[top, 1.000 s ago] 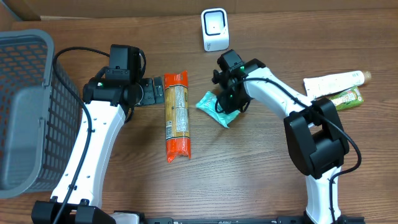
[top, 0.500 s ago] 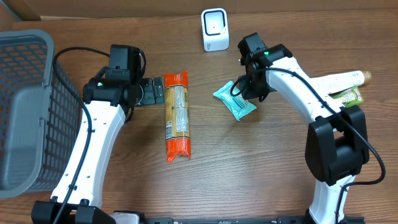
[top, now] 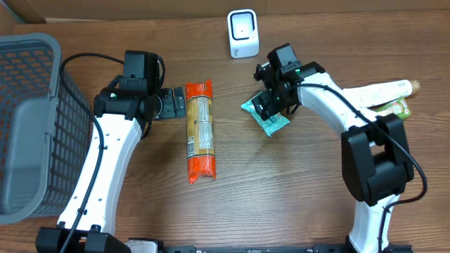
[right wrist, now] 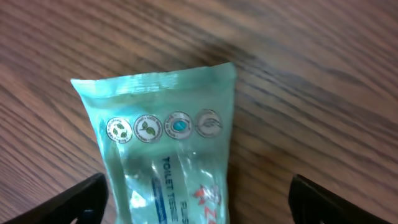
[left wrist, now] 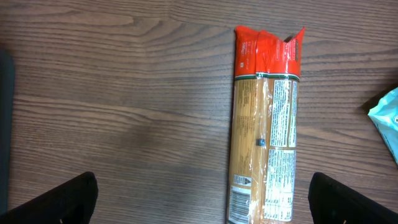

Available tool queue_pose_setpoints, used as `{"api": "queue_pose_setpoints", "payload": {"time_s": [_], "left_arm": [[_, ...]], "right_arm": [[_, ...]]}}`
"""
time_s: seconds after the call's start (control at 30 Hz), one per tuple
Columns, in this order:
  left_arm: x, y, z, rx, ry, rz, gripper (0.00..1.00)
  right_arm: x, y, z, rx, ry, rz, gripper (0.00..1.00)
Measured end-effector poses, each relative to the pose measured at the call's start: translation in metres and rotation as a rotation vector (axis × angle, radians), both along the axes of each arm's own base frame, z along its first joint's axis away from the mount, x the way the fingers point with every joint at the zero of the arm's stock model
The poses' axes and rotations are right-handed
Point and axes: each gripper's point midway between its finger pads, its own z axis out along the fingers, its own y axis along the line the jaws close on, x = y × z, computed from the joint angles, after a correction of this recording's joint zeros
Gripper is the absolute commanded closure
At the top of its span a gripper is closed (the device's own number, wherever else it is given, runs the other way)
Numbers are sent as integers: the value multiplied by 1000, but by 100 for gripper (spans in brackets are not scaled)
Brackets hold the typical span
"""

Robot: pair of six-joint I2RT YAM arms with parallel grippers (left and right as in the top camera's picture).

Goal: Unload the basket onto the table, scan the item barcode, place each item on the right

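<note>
Teal plastic is shining on the wooden table (top: pixel 281 183): it is the little teal pack (top: pixel 272 124) of tissues, and it is lying flat, just below the white scanner (top: pixel 242 33) and a bit to its right. The right gripper (top: pixel 269 100) is hanging right over the pack. In the right wrist view its two fingers (right wrist: pixel 71 202) are standing wide apart, one on each side of the pack (right wrist: pixel 168 143), and they are not pinching it. Nothing is lifting the pack.

The left gripper (top: pixel 172 104) is waiting beside the top end of the long pasta bag (top: pixel 200 130). Its fingers (left wrist: pixel 59 199) are spread wide too and are holding nothing. The pasta bag (left wrist: pixel 264 124) is lying on the table, near the teal pack but not touching it.

I think the scanning job is not finished. The pack is sitting near the scanner, but nobody is holding it up to the scanner's front. I am not seeing any barcode on the side that is facing up, only small round pictures and some words. So the pack is probably needing a pick-up, a turn, and a showing to the scanner. Whether any beep is already done, the pictures are not telling.
</note>
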Motion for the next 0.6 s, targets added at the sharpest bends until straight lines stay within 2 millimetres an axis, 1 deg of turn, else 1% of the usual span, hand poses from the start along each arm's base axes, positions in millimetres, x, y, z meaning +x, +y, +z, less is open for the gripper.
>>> {"api": "queue_pose_setpoints", "payload": {"time_s": [0.13,0.17,0.27,0.33,0.5,0.57,0.6], "left_arm": [[0,0,0,0,0,0,1],[0,0,0,0,0,0,0],[0,0,0,0,0,0,0],[0,0,0,0,0,0,1],[0,0,0,0,0,0,1],[0,0,0,0,0,0,1],[0,0,0,0,0,0,0]], "right_arm": [[-3,4,-15,9,24,63,17],[-4,5,-17,12,31,70,20],[-7,6,-27,12,54,88,25],[-7,6,-28,13,53,96,30],[-9,6,-28,27,65,99,45],[-10,7,-28,32,71,99,45],[-11,7,-29,35,75,97,41]]}}
